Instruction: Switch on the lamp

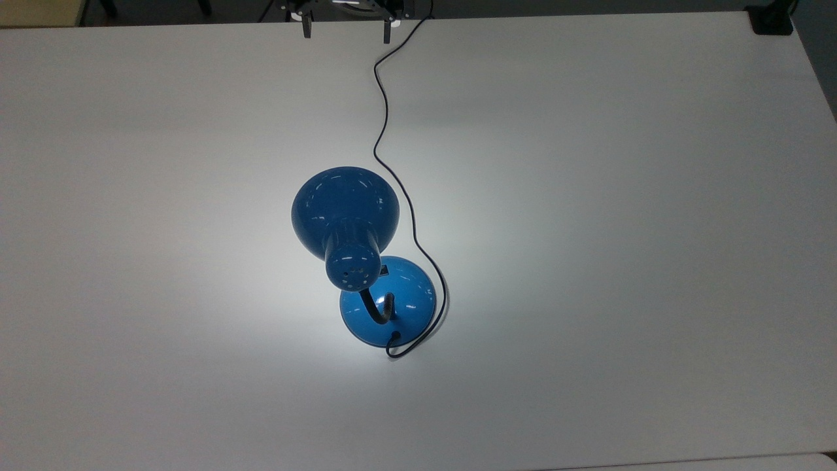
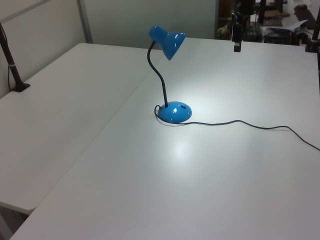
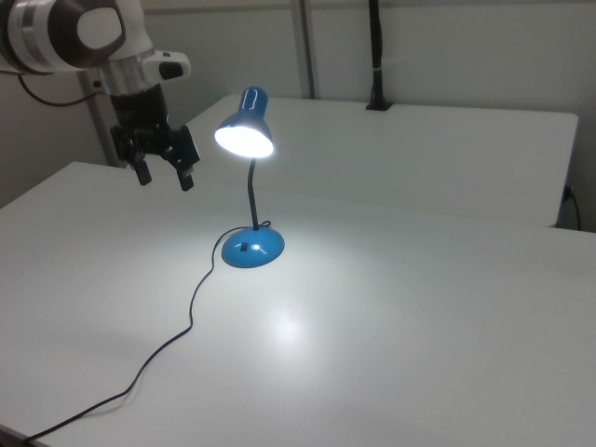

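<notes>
Claw (image 3: 163, 174) spread wide, fingers (image 1: 305, 29) well apart with only air between, hanging high above the white table (image 1: 621, 229) off a white arm (image 3: 74, 33). Seen at the top view's upper edge and at the left view's upper right.

Below and to the right of the claw in the right view: glossy blue desk lamp (image 3: 250, 186), well apart from the fingers, upright on its round domed base (image 3: 251, 249). Bell-shaped shade (image 1: 344, 209) tilted toward the claw's side, face glowing white in the right view, bright pool of light on the tabletop beneath and beyond. Ring of vent holes on the shade's narrow cap (image 1: 353, 269) in the top view. Black gooseneck (image 2: 159, 77) curving up from the base. Thin black cord (image 1: 392, 176) looping round the base, then snaking across the table toward the edge under the claw.
</notes>
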{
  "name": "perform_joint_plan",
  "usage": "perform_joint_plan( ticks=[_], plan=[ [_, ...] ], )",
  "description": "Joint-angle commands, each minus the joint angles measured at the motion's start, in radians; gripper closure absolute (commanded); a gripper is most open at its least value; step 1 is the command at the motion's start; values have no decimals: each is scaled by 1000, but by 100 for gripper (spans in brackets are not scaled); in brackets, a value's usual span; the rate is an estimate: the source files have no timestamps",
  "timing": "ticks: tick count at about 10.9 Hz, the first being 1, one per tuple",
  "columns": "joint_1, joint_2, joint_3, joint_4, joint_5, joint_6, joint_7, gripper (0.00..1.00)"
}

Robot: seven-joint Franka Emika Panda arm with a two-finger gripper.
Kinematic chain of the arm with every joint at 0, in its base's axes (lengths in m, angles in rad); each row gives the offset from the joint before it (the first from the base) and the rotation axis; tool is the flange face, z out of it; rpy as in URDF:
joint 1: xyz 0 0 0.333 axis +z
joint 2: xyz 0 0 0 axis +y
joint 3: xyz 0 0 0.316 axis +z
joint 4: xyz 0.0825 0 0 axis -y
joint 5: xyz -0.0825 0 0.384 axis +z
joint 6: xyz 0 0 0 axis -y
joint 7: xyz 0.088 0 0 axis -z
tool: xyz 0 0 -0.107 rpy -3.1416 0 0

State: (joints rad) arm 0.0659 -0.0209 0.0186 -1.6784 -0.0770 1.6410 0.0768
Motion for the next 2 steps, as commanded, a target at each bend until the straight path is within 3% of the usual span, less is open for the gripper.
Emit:
perform_joint_plan(
  ticks=[1,2],
  plan=[
    [-3,-5,-3,20,-4,-17,-22,0],
    [-3,-7,-3,20,-4,-18,-22,0]
  ],
)
